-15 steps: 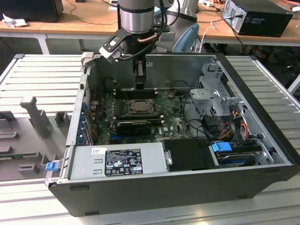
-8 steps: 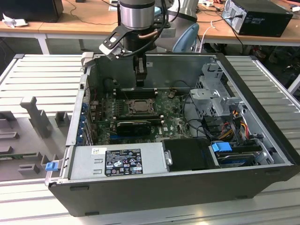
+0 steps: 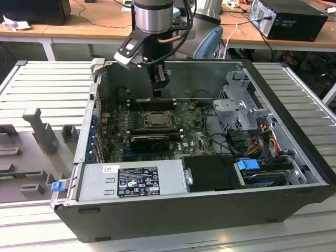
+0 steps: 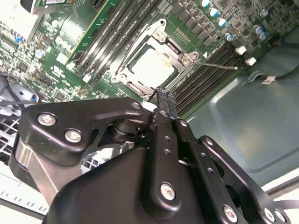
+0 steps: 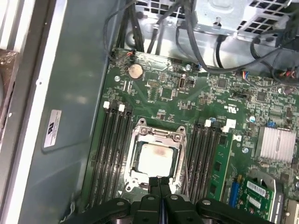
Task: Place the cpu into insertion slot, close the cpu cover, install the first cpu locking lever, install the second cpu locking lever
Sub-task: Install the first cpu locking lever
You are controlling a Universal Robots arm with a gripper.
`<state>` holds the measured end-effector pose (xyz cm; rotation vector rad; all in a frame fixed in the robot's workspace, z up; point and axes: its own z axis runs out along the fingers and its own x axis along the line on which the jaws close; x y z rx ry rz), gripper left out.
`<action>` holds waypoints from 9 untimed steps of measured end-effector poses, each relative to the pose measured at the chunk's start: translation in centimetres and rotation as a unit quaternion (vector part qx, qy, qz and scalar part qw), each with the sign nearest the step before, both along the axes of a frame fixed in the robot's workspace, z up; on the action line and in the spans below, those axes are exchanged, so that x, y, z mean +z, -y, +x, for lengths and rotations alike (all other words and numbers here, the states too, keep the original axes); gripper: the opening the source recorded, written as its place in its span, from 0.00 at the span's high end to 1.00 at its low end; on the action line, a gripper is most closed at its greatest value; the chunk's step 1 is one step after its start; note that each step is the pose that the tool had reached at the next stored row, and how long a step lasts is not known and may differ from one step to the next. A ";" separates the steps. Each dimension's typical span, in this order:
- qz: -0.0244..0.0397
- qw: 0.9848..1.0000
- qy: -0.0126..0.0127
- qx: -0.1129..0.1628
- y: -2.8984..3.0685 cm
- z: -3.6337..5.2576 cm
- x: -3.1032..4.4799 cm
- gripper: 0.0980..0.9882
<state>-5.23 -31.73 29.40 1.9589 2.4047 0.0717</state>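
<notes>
**Seated chip under its frame.** We see the cpu lying flat in the insertion slot. Its pale face shows through the window of the cpu cover, which is folded down over it. The gripper hangs above the motherboard, near one edge of the slot. Its fingers are pressed together with nothing between them. We judge that this forms one narrow tip, suited to pushing rather than grasping. A thin wire locking lever juts out over the memory slots. It appears unlatched, so the cover seems not yet clamped.
</notes>
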 end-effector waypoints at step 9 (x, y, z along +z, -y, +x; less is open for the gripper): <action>0.000 0.999 0.000 0.044 0.00 0.00 0.00 0.99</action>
